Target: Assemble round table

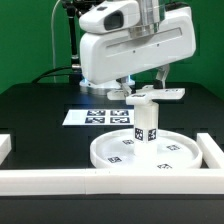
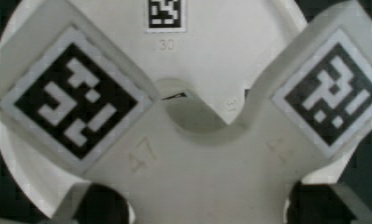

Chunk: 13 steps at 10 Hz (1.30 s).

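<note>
No letters or brand names can be read, only small engraved numbers on the white plastic. The only other signs are black-and-white square coded tags: two on the white plastic cross-shaped base (image 2: 197, 152), others on the short white cylinder leg (image 1: 146, 122), the large white rimmed round disc (image 1: 150, 159) and the marker board (image 1: 100, 116).

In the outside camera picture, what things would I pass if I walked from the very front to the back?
white border rail → round disc → marker board. The leg and the cross piece overlap the disc, so they are left out.
</note>
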Motion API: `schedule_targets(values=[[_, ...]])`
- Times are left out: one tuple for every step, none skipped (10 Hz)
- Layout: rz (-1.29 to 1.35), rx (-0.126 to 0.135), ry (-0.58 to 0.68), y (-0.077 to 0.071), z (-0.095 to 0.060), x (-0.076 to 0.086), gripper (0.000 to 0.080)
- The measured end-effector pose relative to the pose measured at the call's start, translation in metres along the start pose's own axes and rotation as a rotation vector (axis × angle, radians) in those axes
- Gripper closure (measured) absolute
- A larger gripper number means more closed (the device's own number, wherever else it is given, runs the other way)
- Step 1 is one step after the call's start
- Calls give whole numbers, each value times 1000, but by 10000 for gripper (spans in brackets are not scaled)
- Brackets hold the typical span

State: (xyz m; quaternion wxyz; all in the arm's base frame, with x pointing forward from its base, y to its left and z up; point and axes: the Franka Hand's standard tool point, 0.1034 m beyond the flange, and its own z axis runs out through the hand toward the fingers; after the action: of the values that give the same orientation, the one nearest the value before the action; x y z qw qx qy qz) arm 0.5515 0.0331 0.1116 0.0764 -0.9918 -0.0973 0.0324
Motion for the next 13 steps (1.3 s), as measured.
schedule_targets(values=[[111, -1, 1, -1, 0, 1, 359], [208, -4, 6, -4, 0, 3, 358], [292, -4, 6, -3, 1, 2, 358], [312, -4, 6, -3, 1, 2, 358], [371, -4, 6, -4, 1, 2, 358], [452, -3, 6, -4, 1, 2, 358], [510, -3, 6, -4, 1, 2, 358], [573, 1, 9, -4, 1, 3, 358], [766, 33, 36, 0, 1, 2, 358], [864, 45, 58, 3, 1, 1, 358], [992, 58, 75, 2, 1, 1, 358], [1087, 72, 98, 1, 1, 2, 358], [1174, 83, 116, 1, 1, 3, 358]])
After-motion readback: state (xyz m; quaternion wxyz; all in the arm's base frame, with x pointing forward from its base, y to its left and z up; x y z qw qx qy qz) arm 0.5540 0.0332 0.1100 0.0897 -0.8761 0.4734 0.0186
